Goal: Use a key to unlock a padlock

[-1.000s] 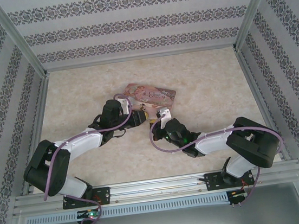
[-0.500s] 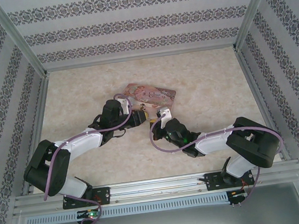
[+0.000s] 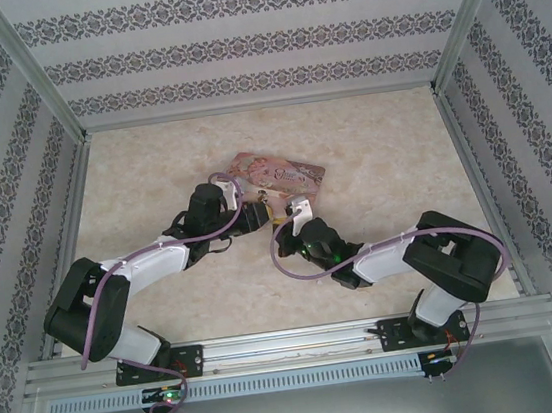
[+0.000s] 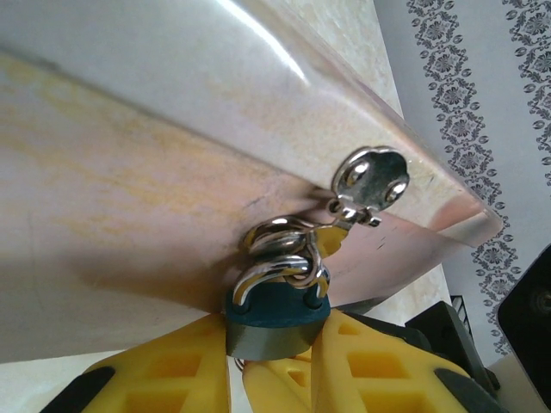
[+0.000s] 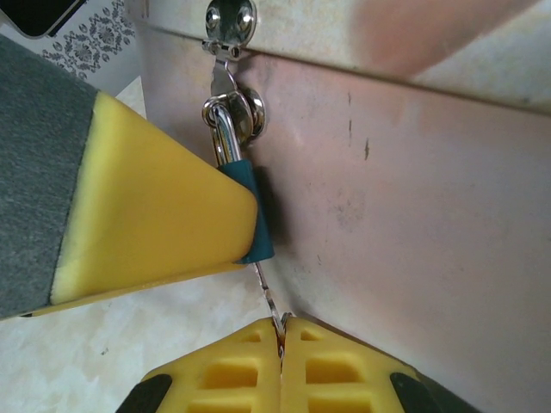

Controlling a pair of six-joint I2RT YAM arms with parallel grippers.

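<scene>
On marbled table (image 3: pixel 400 151), left tool (image 4: pixel 275 351) clamps padlock (image 4: pixel 275 311), right tool (image 5: pixel 281 342) pinches key (image 5: pixel 265 292).

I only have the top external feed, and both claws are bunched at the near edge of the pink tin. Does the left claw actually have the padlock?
Observer: Yes, the left claw is clamped on the body of the small blue-teal padlock.
Operator: And the key?
Observer: The right claw is shut on the thin silver key; its blade reaches up to the padlock's underside.
Operator: Shackle open?
Observer: Apparently not; the silver U-shaped shackle is threaded through a metal loop on the pink illustrated tin box, both legs seemingly seated.
</scene>
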